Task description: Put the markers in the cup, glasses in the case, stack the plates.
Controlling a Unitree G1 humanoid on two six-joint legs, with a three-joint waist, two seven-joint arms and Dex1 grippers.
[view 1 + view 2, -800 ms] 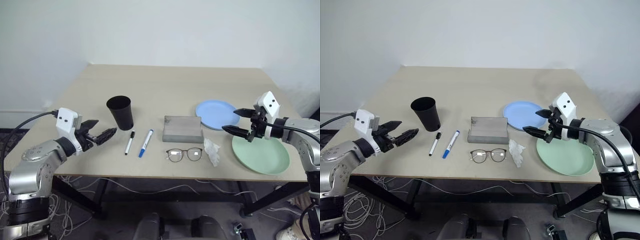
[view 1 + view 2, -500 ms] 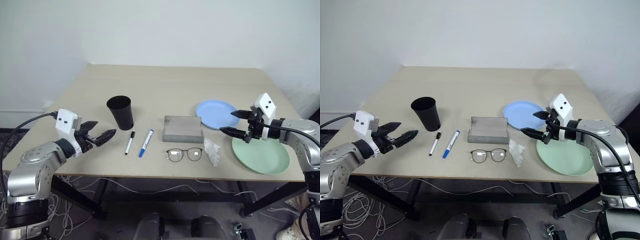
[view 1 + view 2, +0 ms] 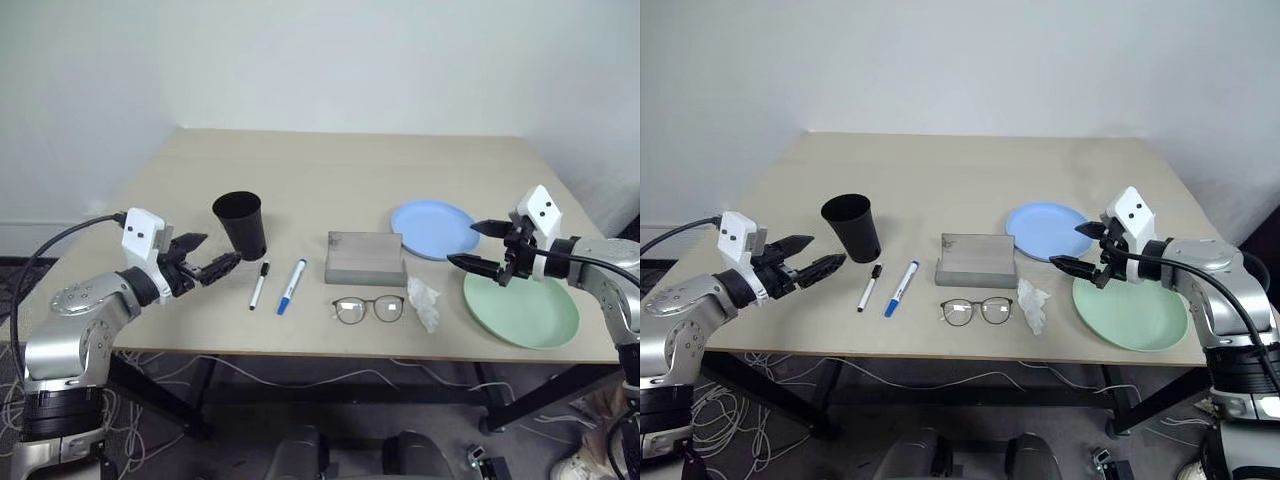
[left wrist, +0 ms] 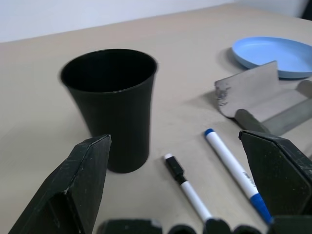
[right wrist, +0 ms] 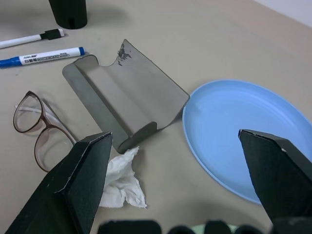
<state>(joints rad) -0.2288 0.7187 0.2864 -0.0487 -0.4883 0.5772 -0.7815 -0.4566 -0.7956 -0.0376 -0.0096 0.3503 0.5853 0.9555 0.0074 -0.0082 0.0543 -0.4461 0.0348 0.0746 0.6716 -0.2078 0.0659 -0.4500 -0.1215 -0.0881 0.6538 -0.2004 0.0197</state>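
Two plates sit apart near the desk's right edge, green plate nearest, blue plate behind; I hold the right gripper between them, jaws wide. Midway lies the case, glasses before it. My left gripper, jaws wide, faces cup and markers.

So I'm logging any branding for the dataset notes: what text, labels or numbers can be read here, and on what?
Blue-capped marker: one line of small dark print along the barrel, too small to read.
Black-capped marker: no print shows.
Cup, case, blue plate, green plate, glasses: no text shows.
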